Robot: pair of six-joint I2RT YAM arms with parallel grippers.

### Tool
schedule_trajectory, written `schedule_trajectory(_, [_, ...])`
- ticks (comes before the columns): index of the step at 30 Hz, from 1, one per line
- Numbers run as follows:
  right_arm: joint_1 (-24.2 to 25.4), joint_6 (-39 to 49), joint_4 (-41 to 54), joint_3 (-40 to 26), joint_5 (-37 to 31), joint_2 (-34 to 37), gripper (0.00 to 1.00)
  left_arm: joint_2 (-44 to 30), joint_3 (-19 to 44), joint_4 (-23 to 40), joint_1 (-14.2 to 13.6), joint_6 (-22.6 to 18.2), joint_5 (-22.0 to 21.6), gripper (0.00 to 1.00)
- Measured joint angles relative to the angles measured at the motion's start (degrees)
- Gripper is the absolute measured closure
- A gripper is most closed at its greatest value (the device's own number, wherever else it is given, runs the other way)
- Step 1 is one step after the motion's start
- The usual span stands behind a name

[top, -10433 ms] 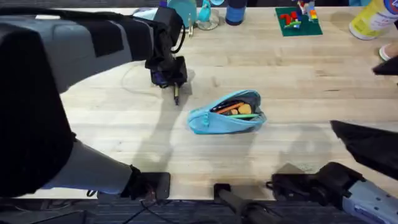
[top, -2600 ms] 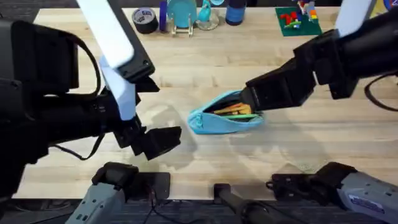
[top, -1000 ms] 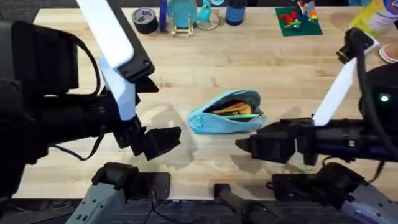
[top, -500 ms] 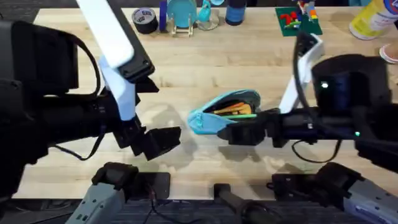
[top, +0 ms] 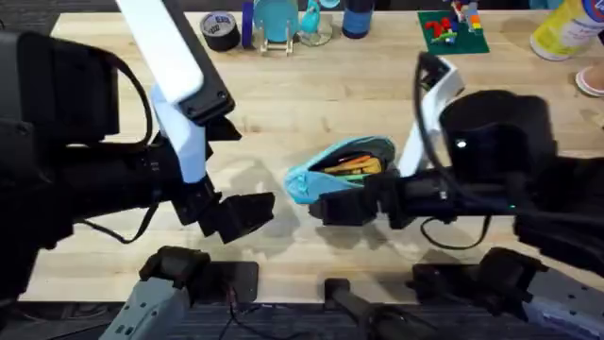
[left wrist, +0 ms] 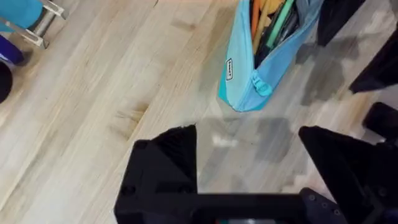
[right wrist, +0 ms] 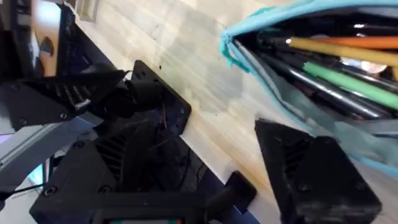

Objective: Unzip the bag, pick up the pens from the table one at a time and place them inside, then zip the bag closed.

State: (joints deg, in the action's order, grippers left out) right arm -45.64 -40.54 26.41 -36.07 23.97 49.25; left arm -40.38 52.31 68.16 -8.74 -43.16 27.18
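The light-blue bag [top: 342, 172] lies open in the middle of the table [top: 396, 94]. A yellow-tan pen [right wrist: 348, 46] and a green pen [right wrist: 357, 82] lie inside it among other dark pens. The bag's small blue zipper pull [left wrist: 262, 88] hangs at the end nearest my left gripper. My left gripper [top: 242, 213] hovers open to the left of the bag with nothing between its fingers [left wrist: 165, 163]. My right gripper [top: 327, 207] hovers above the bag's near side, open.
Along the far edge stand a tape roll [top: 219, 29], a blue stand [top: 278, 21], a dark blue bottle [top: 357, 17], a green plate with toy bricks [top: 451, 30] and a yellow bottle [top: 564, 28]. The arms' bases line the near edge.
My right arm has swung in from the right and its gripper has moved left above the bag's near side. The left arm has risen and opened its gripper, and the bag has stayed still over the last seconds.
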Motion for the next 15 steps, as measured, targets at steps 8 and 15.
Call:
schedule_trajectory(8, [-2.6,-3.7,-3.7,0.0,-4.2,6.4,0.005,0.0,0.0,0.0,0.0,0.0,0.0,0.007])
schedule_trajectory(15, [-2.6,-4.2,-10.0,0.0,-6.1,12.2,0.005,0.0,0.0,0.0,0.0,0.0,0.0,0.007])
